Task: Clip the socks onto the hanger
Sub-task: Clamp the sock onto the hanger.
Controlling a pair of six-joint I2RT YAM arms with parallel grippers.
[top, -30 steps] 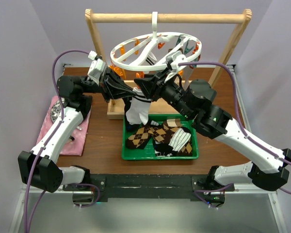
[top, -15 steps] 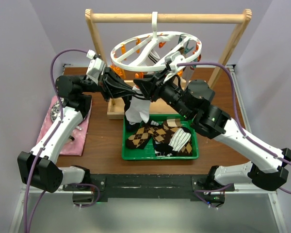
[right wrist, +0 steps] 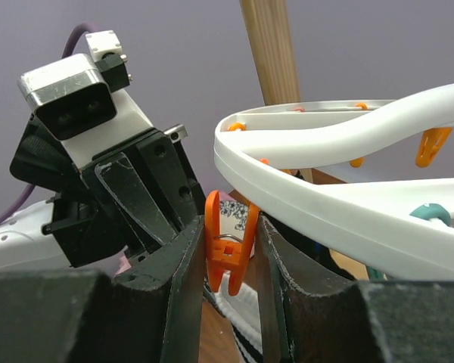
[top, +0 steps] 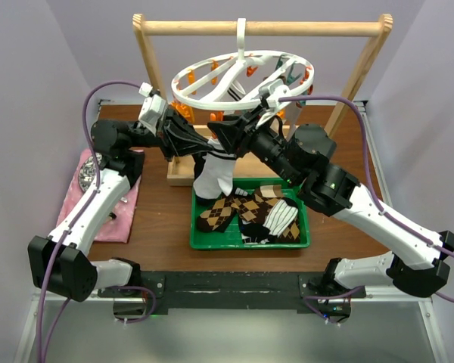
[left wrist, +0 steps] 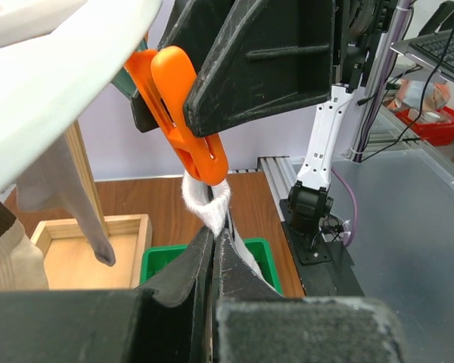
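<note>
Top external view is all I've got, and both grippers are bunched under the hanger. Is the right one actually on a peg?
Observer: Yes. The right wrist view shows the right gripper with one finger on each side of an orange peg hanging from the hanger.
Operator: Is the left one holding the sock?
Observer: Yes. The left wrist view shows the left gripper shut on the sock cuff.
Operator: Is the cuff inside the peg?
Observer: Cannot tell. Its white edge meets the peg's tip, but no view shows it between the jaws.
</note>
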